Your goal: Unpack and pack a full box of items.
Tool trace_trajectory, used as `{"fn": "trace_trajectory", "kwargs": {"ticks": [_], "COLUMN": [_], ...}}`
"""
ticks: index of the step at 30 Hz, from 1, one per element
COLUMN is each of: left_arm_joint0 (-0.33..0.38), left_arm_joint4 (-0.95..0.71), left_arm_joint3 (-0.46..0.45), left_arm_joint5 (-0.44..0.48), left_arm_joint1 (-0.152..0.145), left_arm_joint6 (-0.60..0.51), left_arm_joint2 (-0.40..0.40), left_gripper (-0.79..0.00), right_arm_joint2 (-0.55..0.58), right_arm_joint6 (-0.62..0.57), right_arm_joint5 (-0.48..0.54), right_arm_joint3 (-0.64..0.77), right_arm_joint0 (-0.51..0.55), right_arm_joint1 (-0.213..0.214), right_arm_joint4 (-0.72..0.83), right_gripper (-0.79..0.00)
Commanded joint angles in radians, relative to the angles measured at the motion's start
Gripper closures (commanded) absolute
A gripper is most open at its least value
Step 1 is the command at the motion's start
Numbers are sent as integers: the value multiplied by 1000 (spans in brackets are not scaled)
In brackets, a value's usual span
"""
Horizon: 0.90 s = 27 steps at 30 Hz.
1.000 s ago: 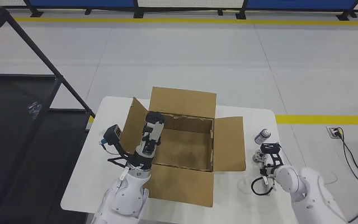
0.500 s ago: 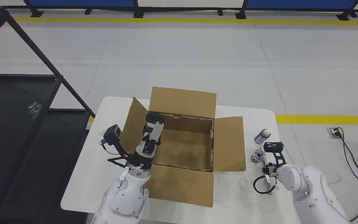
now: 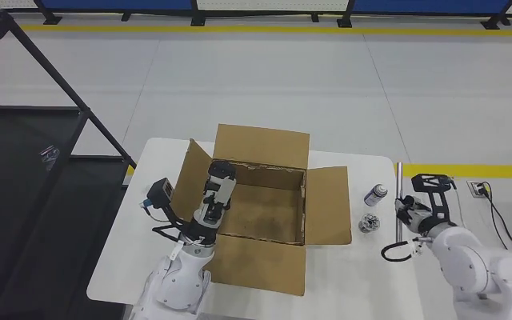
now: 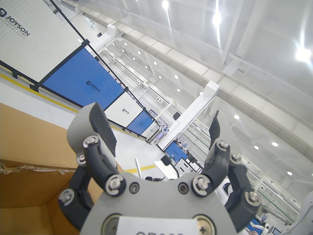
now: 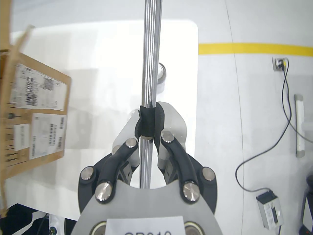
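Presently one box [image 3: 262,146], one canister [image 3: 375,194], one fitting [image 3: 369,222]; right tool [image 5: 149,116] clamps one rod [image 5: 152,50], left tool [image 4: 156,113] gapes.

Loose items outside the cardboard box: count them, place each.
3: small grey can and silvery metal part on the white table beside the cardboard box; ribbed steel rod in the right gripper. Box walls may hide others.

This is a large industrial hall, a factory test floor. A high white ceiling [image 4: 244,50] of beams carries rows of round lights [image 4: 216,19], and blue and white perforated partition panels [image 4: 80,81] fence off bays. In the top view, the pale coated floor [image 3: 320,88] bears a yellow line [image 3: 240,29] at 12 o'clock. A floor socket [image 3: 478,189] with a cable sits at 3 o'clock from the white table [image 3: 128,248].
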<state>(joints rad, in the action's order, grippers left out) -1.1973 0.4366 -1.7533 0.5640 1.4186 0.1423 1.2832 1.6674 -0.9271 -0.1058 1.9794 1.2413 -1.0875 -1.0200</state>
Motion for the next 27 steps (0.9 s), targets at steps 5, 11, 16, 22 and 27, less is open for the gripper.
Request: {"fn": "trace_trajectory", "kwargs": {"ticks": [5, 11, 16, 22, 27], "left_arm_joint0": [-65, -160, -247, -342, -382], "left_arm_joint4": [-2, 21, 29, 30, 10], "left_arm_joint3": [-95, -192, -260, -316, -333], "left_arm_joint5": [-3, -3, 10, 24, 38], "left_arm_joint1": [-11, -20, -24, -26, -26], "left_arm_joint6": [22, 69, 126, 188, 216], "left_arm_joint2": [96, 195, 262, 334, 363], "left_gripper": [-785, -785, -785, -785, -785], "right_arm_joint2": [-76, -284, -524, -784, -941], "right_arm_joint6": [1, -39, -52, -18, 31], "right_arm_joint5": [76, 155, 178, 196, 228], "right_arm_joint3": [153, 137, 4, -220, -374], "right_arm_joint0": [-48, -216, -413, -611, -701], "right_arm_joint1": [-2, -12, -43, -104, -155], "right_arm_joint4": [52, 56, 25, 8, -19], "right_gripper": [0, 0, 0, 0, 0]}}
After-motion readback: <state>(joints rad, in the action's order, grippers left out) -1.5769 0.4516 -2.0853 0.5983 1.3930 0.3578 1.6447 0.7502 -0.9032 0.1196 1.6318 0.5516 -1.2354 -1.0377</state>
